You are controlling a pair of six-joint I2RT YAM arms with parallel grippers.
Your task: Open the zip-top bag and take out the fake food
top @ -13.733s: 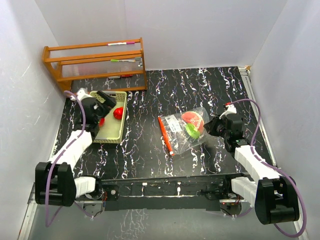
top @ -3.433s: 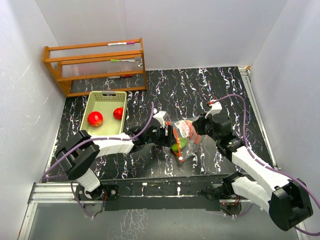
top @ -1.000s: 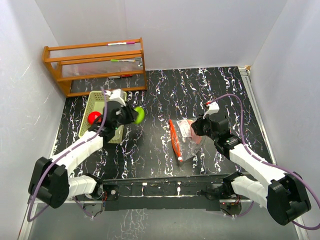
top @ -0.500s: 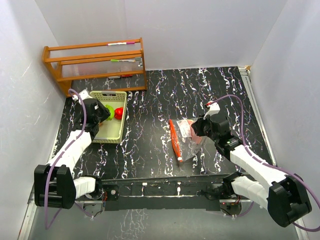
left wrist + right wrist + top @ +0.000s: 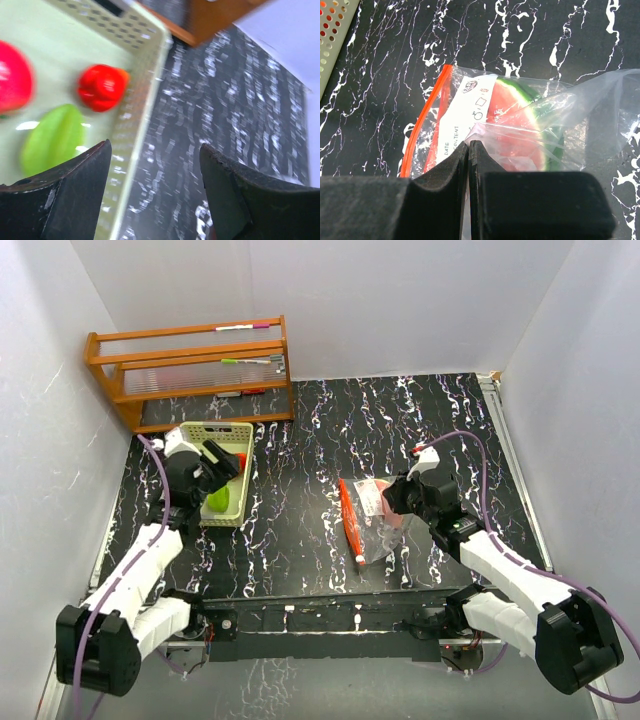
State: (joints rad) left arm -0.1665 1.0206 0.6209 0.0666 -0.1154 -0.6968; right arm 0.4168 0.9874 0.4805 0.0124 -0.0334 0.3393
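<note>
The clear zip-top bag (image 5: 372, 523) lies mid-table with its red zip strip (image 5: 349, 520) on the left. My right gripper (image 5: 393, 502) is shut on a fold of the bag's plastic (image 5: 485, 131). A watermelon slice (image 5: 517, 127) with green rind shows inside the bag beside the white label (image 5: 465, 112). My left gripper (image 5: 225, 465) is open and empty above the pale green basket (image 5: 240, 435). In the basket lie a green piece (image 5: 52, 137), a small red fruit (image 5: 102, 86) and a larger red fruit (image 5: 12, 77).
A wooden rack (image 5: 190, 370) stands at the back left, just behind the basket. White walls close in the table on the left, back and right. Black marbled tabletop (image 5: 400, 430) lies between the basket and the bag.
My left gripper carried the green piece to the basket, let it go and opened. It now sits a little right of the basket's middle. The right gripper and bag have moved a little.
</note>
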